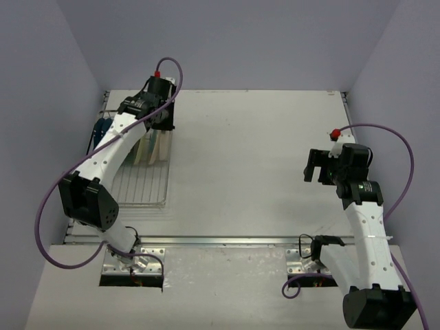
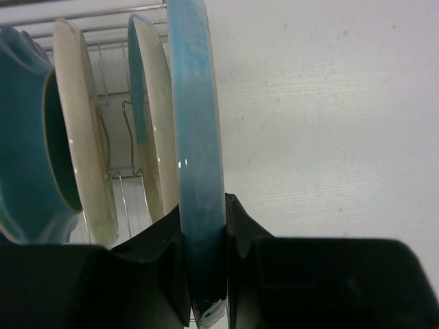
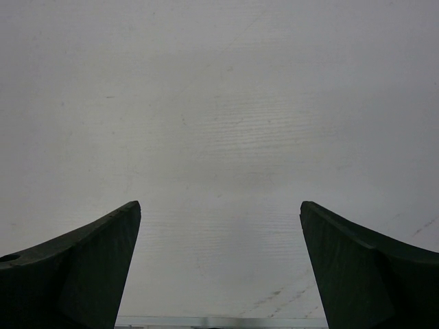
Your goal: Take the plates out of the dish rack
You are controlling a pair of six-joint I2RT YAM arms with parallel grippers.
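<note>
The silver wire dish rack (image 1: pixel 141 185) stands at the table's left side. Several plates stand upright on edge in its far half, mostly hidden under my left arm (image 1: pixel 152 148). In the left wrist view my left gripper (image 2: pixel 204 229) is shut on the rim of the pale blue plate (image 2: pixel 197 123), the rightmost one. To its left stand a cream-and-light-blue plate (image 2: pixel 154 116), a cream plate (image 2: pixel 81 130) and the teal scalloped plate (image 2: pixel 24 144). A dark blue edge (image 1: pixel 102 130) shows left of the arm. My right gripper (image 1: pixel 316 165) is open and empty over bare table at the right (image 3: pixel 219 205).
The rack's near half (image 1: pixel 141 196) holds only bare wires. White table (image 1: pixel 247 151) spreads between the rack and the right arm. Grey walls close in on the left, back and right. A metal rail (image 1: pixel 227 240) runs along the table's near edge.
</note>
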